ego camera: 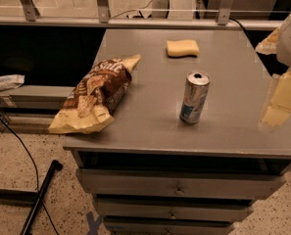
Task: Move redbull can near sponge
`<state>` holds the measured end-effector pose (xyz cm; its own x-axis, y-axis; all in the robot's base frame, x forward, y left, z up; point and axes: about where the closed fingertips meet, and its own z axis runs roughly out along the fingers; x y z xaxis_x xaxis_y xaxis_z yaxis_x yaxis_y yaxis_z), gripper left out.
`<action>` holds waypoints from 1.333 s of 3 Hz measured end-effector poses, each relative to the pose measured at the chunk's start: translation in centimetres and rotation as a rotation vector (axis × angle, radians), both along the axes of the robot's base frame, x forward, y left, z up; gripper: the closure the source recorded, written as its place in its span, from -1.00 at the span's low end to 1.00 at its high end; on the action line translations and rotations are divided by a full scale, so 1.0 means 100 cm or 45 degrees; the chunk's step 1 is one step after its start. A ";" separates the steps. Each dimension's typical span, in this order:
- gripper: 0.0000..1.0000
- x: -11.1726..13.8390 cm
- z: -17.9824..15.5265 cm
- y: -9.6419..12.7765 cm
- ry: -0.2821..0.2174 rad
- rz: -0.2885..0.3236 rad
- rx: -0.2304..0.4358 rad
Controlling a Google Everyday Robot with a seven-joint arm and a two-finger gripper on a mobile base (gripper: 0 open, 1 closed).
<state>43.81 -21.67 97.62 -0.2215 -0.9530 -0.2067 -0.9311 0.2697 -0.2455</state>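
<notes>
Shiny metal is being shown by the redbull can (194,98), matt foam by the sponge (182,48), crinkled glossy film by the chip bag (97,94), matt grey by the cabinet top (145,129), and pale plastic by the gripper (278,102) at the right edge.

Upright redbull can (194,97), pale sponge (182,48) behind it, claw (277,106) perhaps far right

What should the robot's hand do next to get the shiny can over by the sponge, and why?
Probably swing the gripper left toward the redbull can. The gripper hangs over the right side of the table, apart from the can. The can stands upright with nothing holding it, and there is a clear gap between it and the sponge behind it. So the can needs grasping first.
</notes>
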 end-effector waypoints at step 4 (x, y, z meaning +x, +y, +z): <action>-1.00 0.029 -0.045 -0.007 -0.287 -0.029 0.583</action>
